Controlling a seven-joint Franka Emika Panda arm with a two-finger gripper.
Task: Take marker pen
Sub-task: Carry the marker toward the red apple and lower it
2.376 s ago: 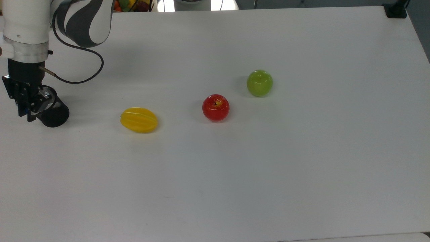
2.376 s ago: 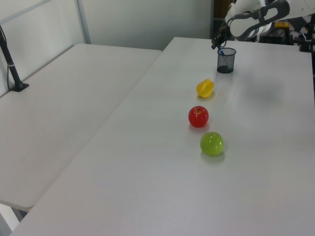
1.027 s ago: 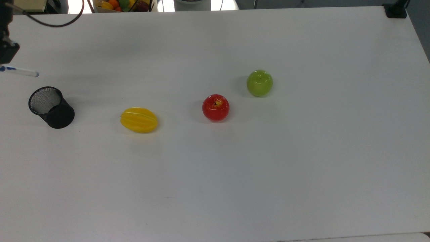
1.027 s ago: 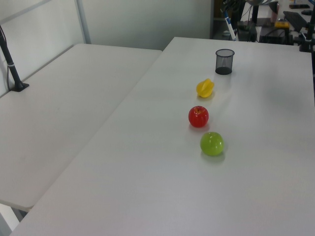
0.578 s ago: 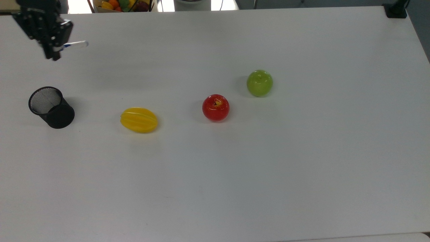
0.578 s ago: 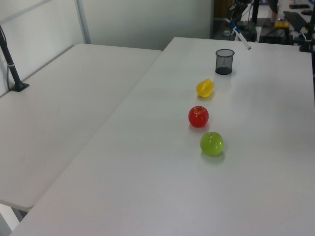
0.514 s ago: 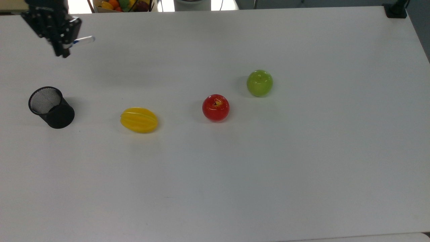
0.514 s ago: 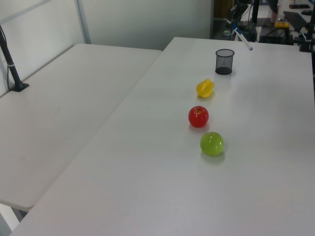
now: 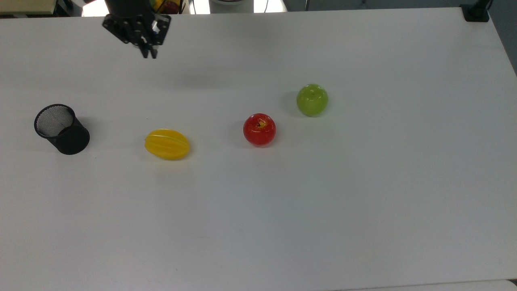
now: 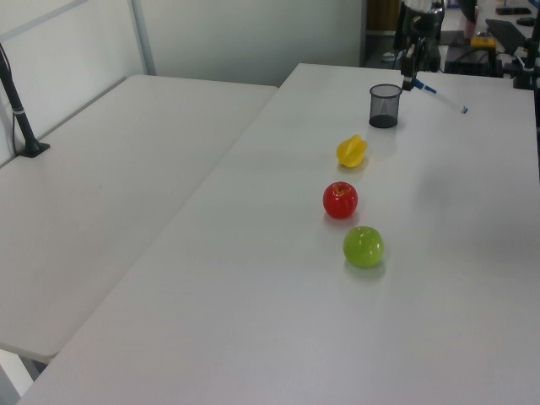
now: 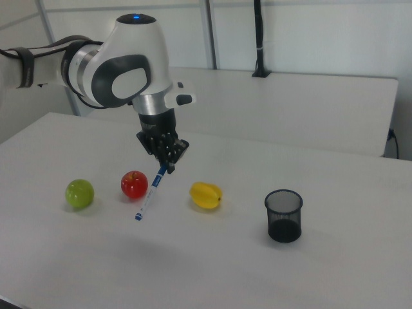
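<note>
On the broad white table (image 9: pixel 363 202) the fruit lay in a loose row, with a second white table (image 10: pixel 110 194) alongside in the left view and pale wall panels behind. Half a second earlier the claw (image 9: pixel 147 52) had hung nearer the top view's left edge; it had since travelled toward the top view's right along the far side. In the right view the claw (image 11: pixel 168 164) was closed on the blue cap end of the marker pen (image 11: pixel 148 197), which slanted down in the air, clear of the table. The black mesh cup (image 9: pixel 61 128) stood empty, well apart from the pen. The yellow fruit (image 9: pixel 167 144), red apple (image 9: pixel 259 129) and green apple (image 9: pixel 312 99) rested untouched, nothing blocking the claw.
</note>
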